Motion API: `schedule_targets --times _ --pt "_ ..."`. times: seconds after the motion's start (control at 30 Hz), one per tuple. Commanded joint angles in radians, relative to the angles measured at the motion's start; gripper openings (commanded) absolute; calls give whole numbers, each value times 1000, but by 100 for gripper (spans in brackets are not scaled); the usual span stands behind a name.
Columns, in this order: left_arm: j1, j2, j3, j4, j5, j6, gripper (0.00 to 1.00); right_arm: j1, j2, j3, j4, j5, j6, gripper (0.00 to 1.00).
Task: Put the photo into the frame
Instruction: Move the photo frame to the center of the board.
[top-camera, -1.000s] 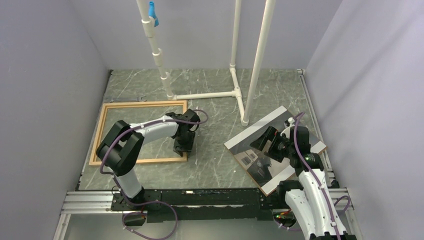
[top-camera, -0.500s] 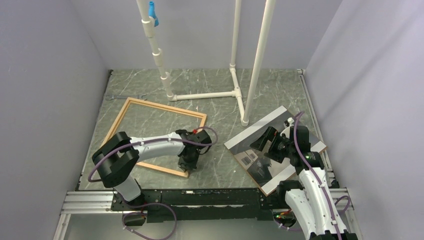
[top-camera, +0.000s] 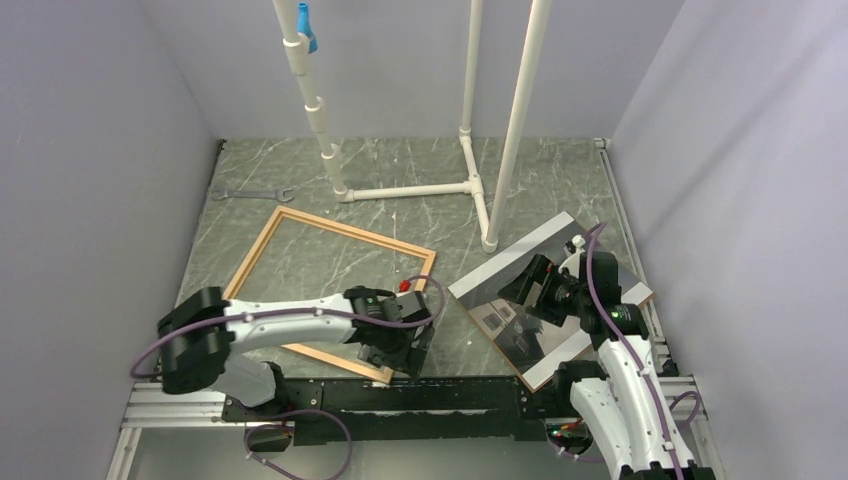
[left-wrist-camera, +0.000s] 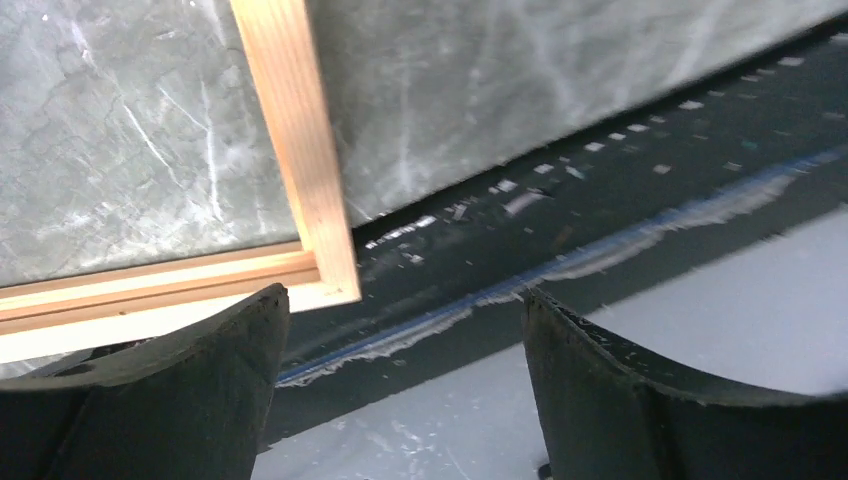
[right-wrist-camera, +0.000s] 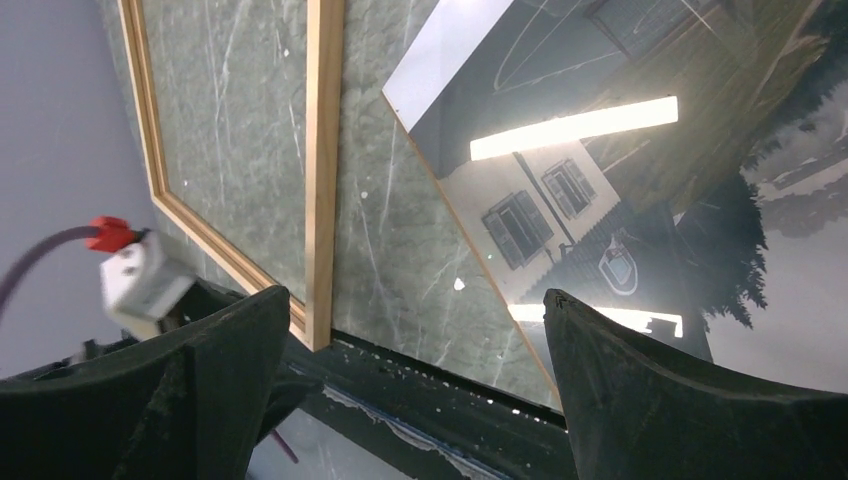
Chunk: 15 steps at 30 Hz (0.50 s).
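1. A wrench (top-camera: 250, 193) lay at the far left of the grey marbled table (top-camera: 420, 165), just beyond the frame's far corner and apart from it.
2. The frame (top-camera: 355, 228) lay flat on the left half of the table, turned at an angle to the table's edges. Its nearest corner reached the table's near edge by the black rail.
3. The left gripper (top-camera: 410, 355) sat low over that nearest corner. In the left wrist view its jaws stood wide apart, with nothing clamped between them. The frame's corner lay just beside the inner edge of one finger (left-wrist-camera: 160, 400); whether they touched could not be told.
4. A white pipe structure (top-camera: 470, 185) stood at the back centre of the table, a short way beyond the frame and close to the photo's far left edge.
5. The photo (top-camera: 490, 310) lay face up on the right side of the table, outside the frame and near its right strip. Its glossy dark surface mirrored the ceiling lights.
6. The right gripper (top-camera: 535, 285) hung above the photo. Its jaws were spread wide and held nothing.
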Motion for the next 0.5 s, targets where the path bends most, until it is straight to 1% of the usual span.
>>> schedule_targets --times 0.0,0.07,0.17,0.2,0.27,0.37,0.47 --pt "-4 -171 -37 113 52 -50 91 16 6 58 -8 -37 -22 100" --pt "-1 -252 -63 158 54 -59 94 28 10 65 2 -42 -25 100" --pt "2 -375 -101 199 40 -77 97 60 24 77 26 -40 -21 100" --pt "6 -419 -117 209 36 -87 99 78 32 80 40 -36 -16 100" --pt "20 -512 -155 235 37 -105 99 120 54 92 79 -27 -8 98" --pt "48 -655 -215 267 52 -131 99 225 103 120 178 6 15 90" --pt "66 -744 -206 188 28 -152 99 346 185 169 258 74 18 83"
